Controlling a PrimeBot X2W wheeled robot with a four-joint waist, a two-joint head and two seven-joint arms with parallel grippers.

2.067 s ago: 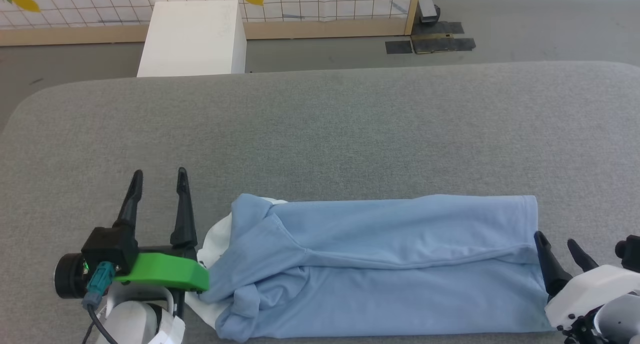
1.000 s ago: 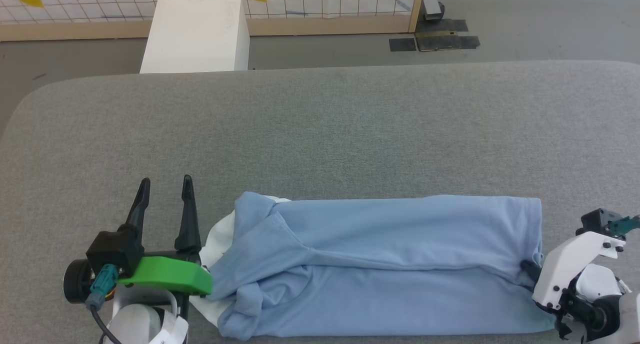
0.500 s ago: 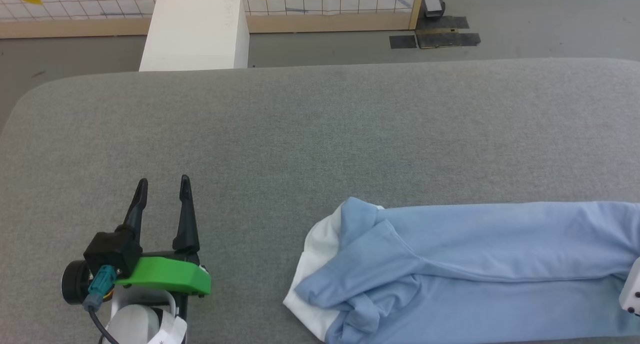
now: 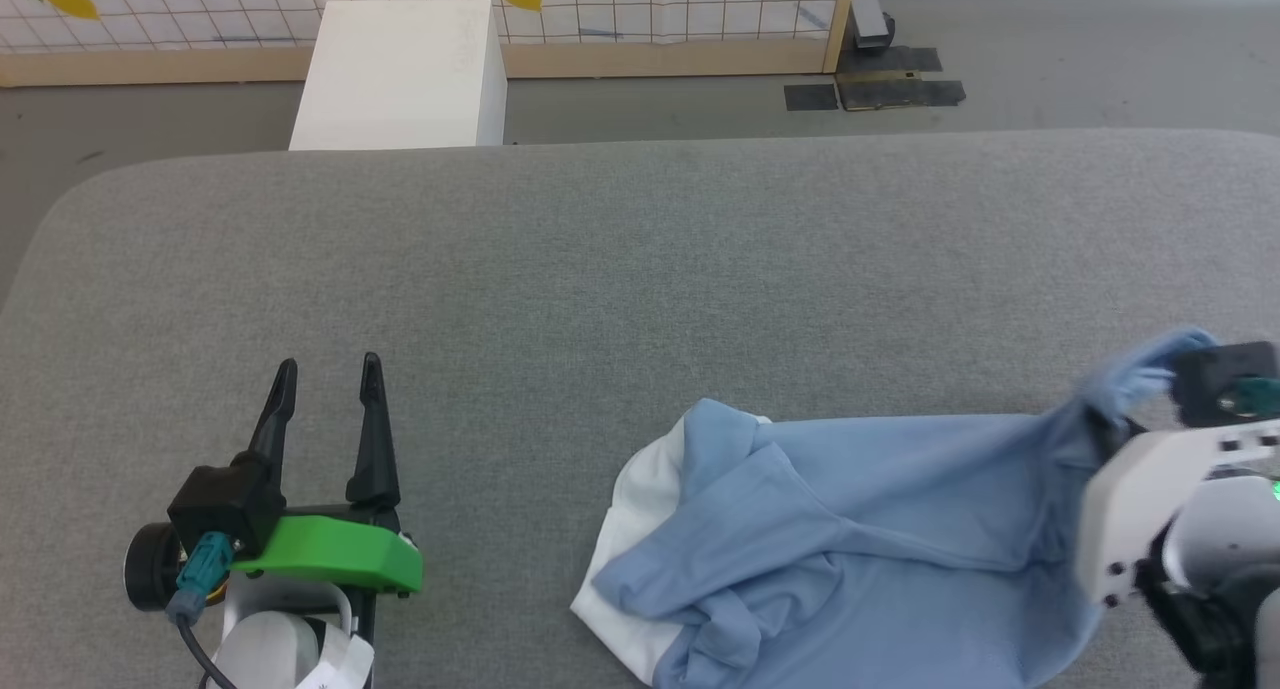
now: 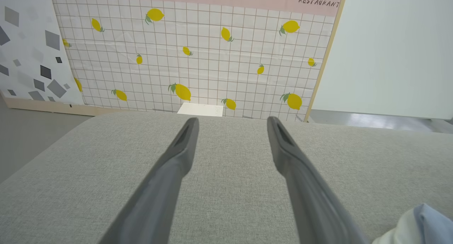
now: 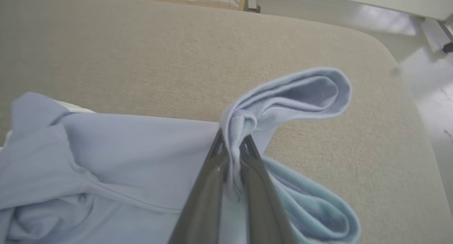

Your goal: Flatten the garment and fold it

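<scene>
While the left gripper (image 4: pixel 328 364) is idling agape at 8 o'clock, the right gripper (image 6: pixel 231 145) is clenching the garment (image 4: pixel 850 529) by its hem, now raising it at 3 o'clock (after dragging it rightward); folding is apparently beginning.

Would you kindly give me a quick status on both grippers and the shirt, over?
Right gripper shut on shirt, that end raised off table. Left gripper open, apart from shirt. White box beyond table, no obstruction.

Colours logged: light blue knit polo shirt (image 4: pixel 880 529), plain grey woven fabric surface (image 4: pixel 640 269).
Shirt showed white lining at one end. White rectangular box (image 4: pixel 400 74) was unpatterned; white grid-lined wall panel (image 5: pixel 212 60) carried yellow lemons with green leaves; left gripper (image 4: pixel 330 361) had black fingers, green plastic bracket (image 4: pixel 335 559).
</scene>
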